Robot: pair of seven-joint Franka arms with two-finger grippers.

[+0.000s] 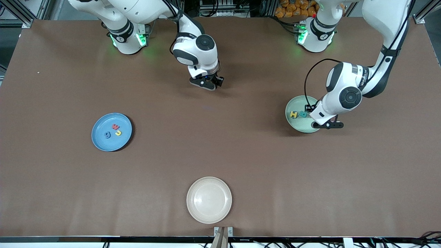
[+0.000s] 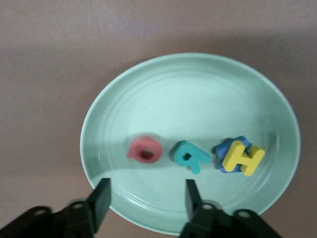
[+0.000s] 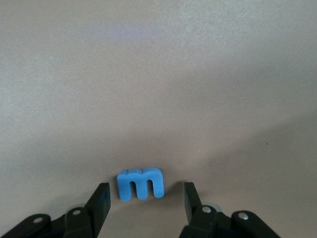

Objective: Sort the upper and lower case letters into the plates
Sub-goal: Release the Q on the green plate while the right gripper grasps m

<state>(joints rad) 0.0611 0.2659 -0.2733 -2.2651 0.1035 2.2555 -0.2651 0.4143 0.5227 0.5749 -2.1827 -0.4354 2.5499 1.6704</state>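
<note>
Toward the right arm's end of the bench, you will find the blue plate (image 1: 111,132) carrying three letters: a red one (image 1: 115,126), a yellow one (image 1: 118,132) and a blue one (image 1: 108,134). Your right gripper (image 1: 206,83) sits low over bare bench near the middle, fingers (image 3: 100,200) spread wide and holding nothing. Only the right wrist view shows why: a blue "m" (image 3: 140,183) lies between them, hidden in the front view, presumably lined up for a grasp. The cream plate (image 1: 209,199) nearest the front camera holds nothing. At the left arm's end, your left gripper (image 1: 327,124) hangs over the mint plate (image 1: 297,124), fingers (image 2: 101,200) apart and empty, consistent with a drop-off. Its wrist view shows a red letter (image 2: 144,148), a teal letter (image 2: 190,156) and a yellow "H" (image 2: 243,157) lying on a blue letter (image 2: 229,147); the front view hides the red one.
</note>
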